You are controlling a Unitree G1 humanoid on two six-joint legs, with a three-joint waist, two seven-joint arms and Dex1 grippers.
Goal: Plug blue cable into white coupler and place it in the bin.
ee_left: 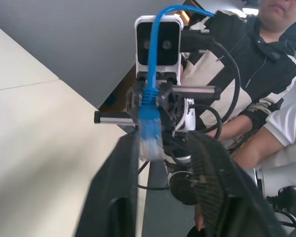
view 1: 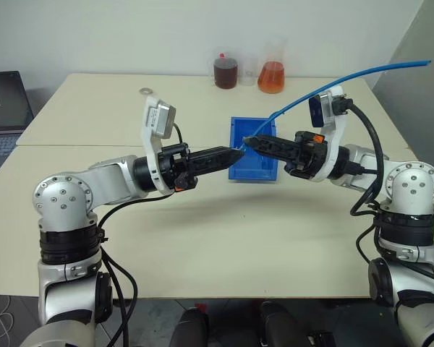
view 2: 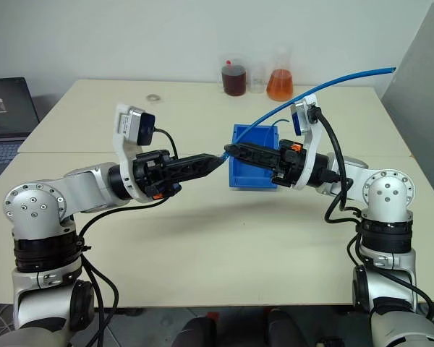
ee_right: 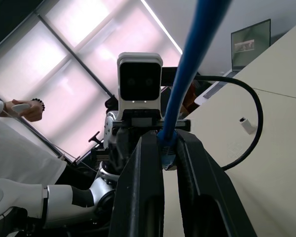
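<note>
Counts: one blue cable (view 1: pixel 333 81), one blue bin (view 1: pixel 263 168), two flasks at the table's (view 1: pixel 224 246) far edge (dark red liquid (view 1: pixel 226 72), orange liquid (view 1: pixel 271 76)) with a clear glass vessel between them, one small metal ring (view 1: pixel 145 91) far left on the table, one laptop (view 1: pixel 3 119) off the table's left side.

Left to right: left gripper (view 1: pixel 237 153) points right, tip above the bin's left wall. In the left wrist view its fingers (ee_left: pixel 113 197) stand apart, with the cable's plug end (ee_left: pixel 150 126) between and beyond them; whether they touch it I can't tell.

Right gripper (view 1: pixel 249 140) points left, tip nearly meeting the left one over the bin. Fingers (ee_right: pixel 145 187) pinched together on the cable close behind its plug. From there the cable rises up and right, past the right wrist camera, and ends short of the frame's right edge.

White coupler: can't make it out; the spot where the tips meet is too small and crowded.

Bin sits on the table mid-right, partly covered by both grippers; its inside is mostly visible.

A person in a black-and-white jacket (ee_left: pixel 246 59) shows behind the right arm in the left wrist view, partly cut off.
</note>
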